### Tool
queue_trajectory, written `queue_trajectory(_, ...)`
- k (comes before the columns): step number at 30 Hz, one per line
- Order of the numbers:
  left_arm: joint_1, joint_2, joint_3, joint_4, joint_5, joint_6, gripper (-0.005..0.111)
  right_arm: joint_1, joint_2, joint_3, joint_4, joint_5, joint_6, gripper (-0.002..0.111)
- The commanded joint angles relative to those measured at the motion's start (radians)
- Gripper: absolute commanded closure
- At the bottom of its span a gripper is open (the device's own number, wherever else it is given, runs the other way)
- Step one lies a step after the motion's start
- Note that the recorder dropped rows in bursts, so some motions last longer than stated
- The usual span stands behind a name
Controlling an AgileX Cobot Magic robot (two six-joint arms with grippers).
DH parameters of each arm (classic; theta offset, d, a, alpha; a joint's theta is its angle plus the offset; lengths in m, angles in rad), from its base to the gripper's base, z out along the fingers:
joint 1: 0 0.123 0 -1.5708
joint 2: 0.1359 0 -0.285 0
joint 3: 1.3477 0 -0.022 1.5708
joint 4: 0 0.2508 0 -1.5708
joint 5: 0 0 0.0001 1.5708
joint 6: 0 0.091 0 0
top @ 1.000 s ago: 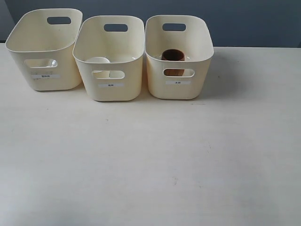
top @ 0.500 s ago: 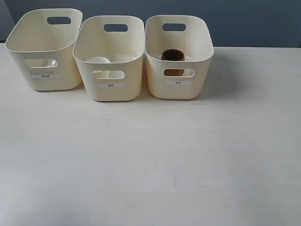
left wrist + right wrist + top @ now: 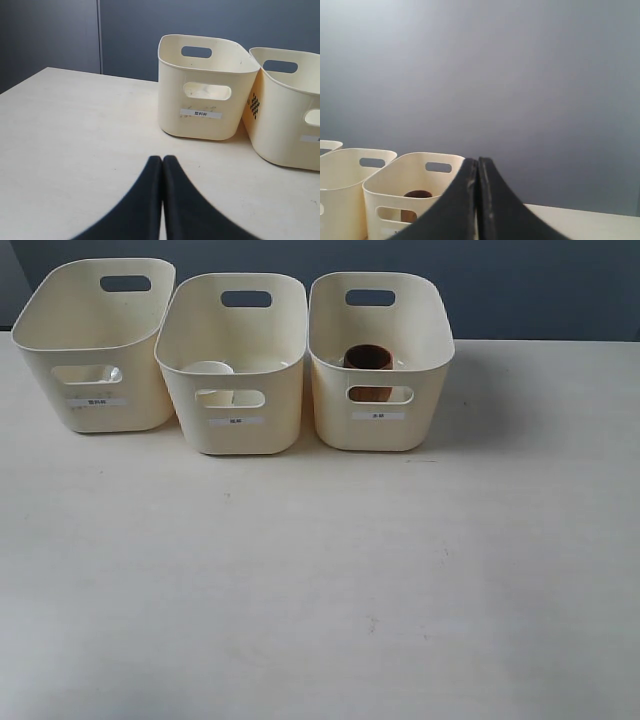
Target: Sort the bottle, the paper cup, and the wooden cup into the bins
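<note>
Three cream bins stand in a row at the table's far edge. The left bin (image 3: 48, 380) shows only a clear glint of the bottle (image 3: 113, 373) through its front cut-out; the rest is hidden. The white paper cup (image 3: 208, 369) stands inside the middle bin (image 3: 236, 440). Upright in the right bin (image 3: 425, 380) is the brown wooden cup (image 3: 369, 359), also seen as wooden cup (image 3: 417, 194). My left gripper (image 3: 162, 159) is shut and empty, low over the table short of the left bin (image 3: 200, 125). My right gripper (image 3: 478, 161) is shut and empty, raised well short of the right bin (image 3: 385, 192).
The pale wooden table (image 3: 320, 580) stretches in front of the bins. A dark blue-grey wall (image 3: 540, 290) rises right behind them. Neither arm shows in the exterior view.
</note>
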Motion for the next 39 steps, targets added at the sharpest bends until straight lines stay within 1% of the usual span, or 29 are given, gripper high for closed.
queue_trajectory(1, -0.003, -0.005, -0.004, 0.000, -0.006, -0.001, 0.107, -0.005, -0.006, 0.003, -0.002, -0.008, 0.007, 0.109)
queue_trajectory(3, -0.003, -0.005, -0.004, 0.000, -0.006, -0.001, 0.107, -0.005, -0.006, 0.016, 0.023, -0.005, -0.039, 0.109)
queue_trajectory(4, -0.003, -0.005, -0.004, 0.000, -0.006, -0.001, 0.107, -0.005, -0.006, 0.027, 0.119, 0.000, -0.135, 0.109)
queue_trajectory(9, -0.003, -0.005, -0.004, 0.000, -0.006, -0.001, 0.107, -0.005, -0.006, 0.082, 0.727, -0.018, -0.712, 0.109)
queue_trajectory(11, -0.003, -0.005, -0.004, 0.000, -0.006, -0.001, 0.107, -0.001, -0.006, 0.095, 0.989, 0.025, -0.935, 0.109)
queue_trajectory(13, -0.003, -0.005, -0.004, 0.000, -0.006, -0.001, 0.107, 0.007, -0.006, 0.104, 1.287, 0.067, -1.239, 0.109)
queue_trajectory(14, -0.003, -0.005, -0.004, 0.000, -0.006, -0.001, 0.107, 0.016, -0.006, 0.104, 1.402, 0.101, -1.375, 0.109)
queue_trajectory(15, -0.003, -0.005, -0.004, 0.000, -0.006, -0.001, 0.107, 0.021, -0.006, 0.106, 1.456, 0.137, -1.448, 0.109)
queue_trajectory(17, -0.003, -0.005, -0.004, 0.000, -0.006, -0.001, 0.107, 0.026, -0.006, 0.108, 1.472, 0.197, -1.485, 0.109)
queue_trajectory(22, -0.003, -0.005, -0.004, 0.000, -0.006, -0.001, 0.107, 0.028, -0.006, 0.108, 1.464, 0.329, -1.487, 0.109)
queue_trajectory(26, -0.003, -0.005, -0.004, 0.000, -0.006, -0.001, 0.107, 0.028, -0.006, 0.108, 1.457, 0.382, -1.487, 0.109)
queue_trajectory(28, -0.003, -0.005, -0.004, 0.000, -0.006, -0.001, 0.107, 0.028, -0.006, 0.114, 1.457, 0.384, -1.505, 0.109)
queue_trajectory(32, -0.003, -0.005, -0.004, 0.000, -0.006, -0.001, 0.107, 0.028, -0.006, 0.163, 1.461, 0.274, -1.542, 0.109)
queue_trajectory(34, -0.003, -0.005, -0.004, 0.000, -0.006, -0.001, 0.107, 0.028, -0.006, 0.163, 1.485, 0.308, -1.544, 0.109)
queue_trajectory(39, -0.003, -0.005, -0.004, 0.000, -0.006, -0.001, 0.107, 0.028, -0.006, 0.163, 1.511, 0.305, -1.594, 0.109)
